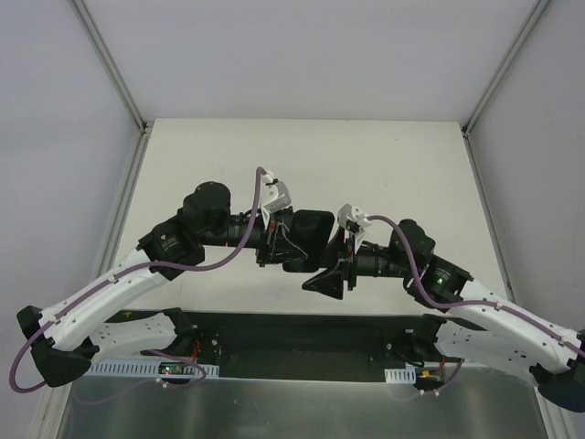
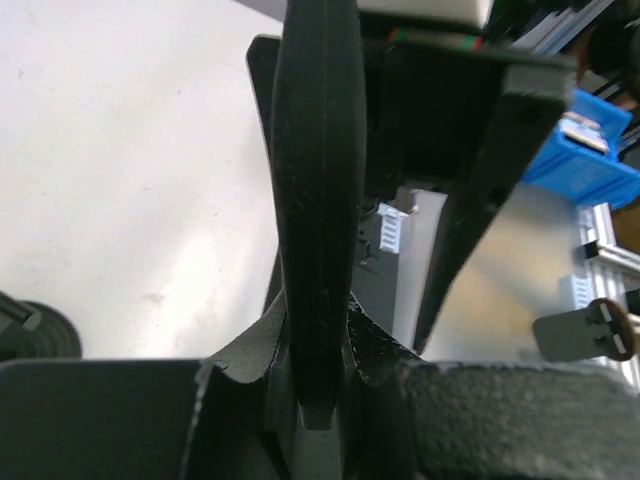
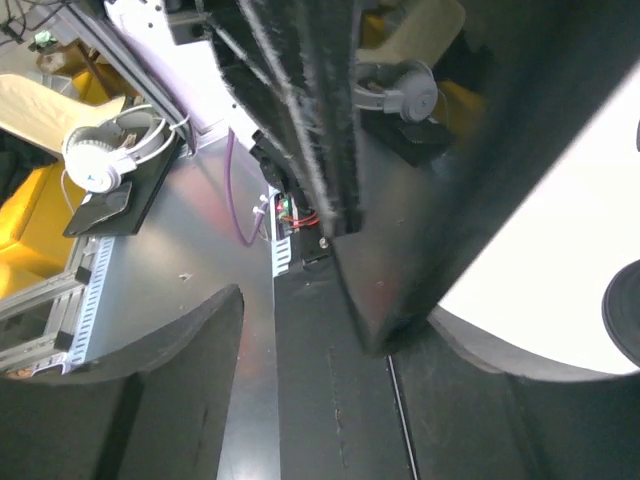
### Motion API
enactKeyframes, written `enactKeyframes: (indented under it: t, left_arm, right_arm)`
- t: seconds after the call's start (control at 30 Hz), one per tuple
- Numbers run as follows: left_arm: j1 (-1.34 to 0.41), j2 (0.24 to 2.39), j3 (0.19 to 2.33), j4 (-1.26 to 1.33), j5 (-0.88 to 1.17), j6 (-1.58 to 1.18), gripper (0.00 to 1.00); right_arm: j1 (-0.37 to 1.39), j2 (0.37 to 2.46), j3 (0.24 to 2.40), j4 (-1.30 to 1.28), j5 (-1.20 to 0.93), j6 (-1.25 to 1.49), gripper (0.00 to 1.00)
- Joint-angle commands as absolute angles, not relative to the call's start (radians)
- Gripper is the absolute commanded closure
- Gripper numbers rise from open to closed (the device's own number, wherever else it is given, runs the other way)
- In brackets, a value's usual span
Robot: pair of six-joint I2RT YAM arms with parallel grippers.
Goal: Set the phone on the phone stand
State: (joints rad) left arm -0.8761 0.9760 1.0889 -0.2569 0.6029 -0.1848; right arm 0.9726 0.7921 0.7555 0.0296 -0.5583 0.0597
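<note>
1. The phone (image 1: 311, 230) is held on edge above the middle of the table (image 1: 384, 165), between the two arms.
2. The left pincer (image 2: 315, 350) is pressed together on the phone's left end. In the left wrist view, the slab (image 2: 315, 180) rises straight out from between its fingers.
3. The right pincer (image 3: 335, 320) is just right of the phone and slightly nearer. Its fingers (image 3: 150, 380) are spread, one on each side of the slab, with gaps visible.
</note>
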Motion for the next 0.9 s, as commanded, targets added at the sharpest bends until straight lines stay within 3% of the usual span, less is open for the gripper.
enactKeyframes:
  t: [0.0, 0.03, 0.13, 0.4, 0.5, 0.57, 0.67, 0.77, 0.8, 0.87]
  left_arm:
    - [-0.871, 0.957, 1.06, -0.014, 0.658, -0.311, 1.0]
    - [-0.87, 0.954, 1.052, -0.003, 0.667, -0.327, 1.0]
    - [-0.87, 0.951, 1.031, 0.061, 0.692, -0.362, 1.0]
    - [-0.87, 0.936, 1.0, 0.135, 0.764, -0.399, 1.0]
    - [-0.87, 0.93, 0.989, 0.156, 0.781, -0.405, 1.0]
    - [-0.87, 0.931, 0.982, 0.161, 0.787, -0.408, 1.0]
    - [-0.867, 0.934, 0.997, 0.153, 0.805, -0.413, 1.0]
    - [-0.844, 0.936, 1.037, 0.092, 0.789, -0.416, 0.59]
    - [-0.836, 0.936, 1.046, 0.078, 0.781, -0.42, 0.39]
    - [-0.792, 0.94, 1.075, 0.039, 0.802, -0.433, 0.29]
  right_arm:
    - [0.991, 0.755, 0.677, 0.355, -0.467, 0.161, 0.44]
    - [0.989, 0.749, 0.629, 0.409, -0.466, 0.178, 0.51]
    - [0.992, 0.749, 0.586, 0.534, -0.471, 0.225, 0.56]
    - [0.996, 0.724, 0.557, 0.595, -0.462, 0.23, 0.62]
    - [0.997, 0.715, 0.554, 0.595, -0.46, 0.219, 0.77]
    - [0.996, 0.724, 0.557, 0.595, -0.477, 0.218, 0.99]
    - [0.997, 0.733, 0.557, 0.594, -0.495, 0.207, 0.99]
    - [0.996, 0.732, 0.551, 0.588, -0.497, 0.198, 0.99]
    - [0.994, 0.73, 0.551, 0.586, -0.514, 0.195, 0.99]
    - [0.996, 0.73, 0.557, 0.575, -0.537, 0.186, 0.99]
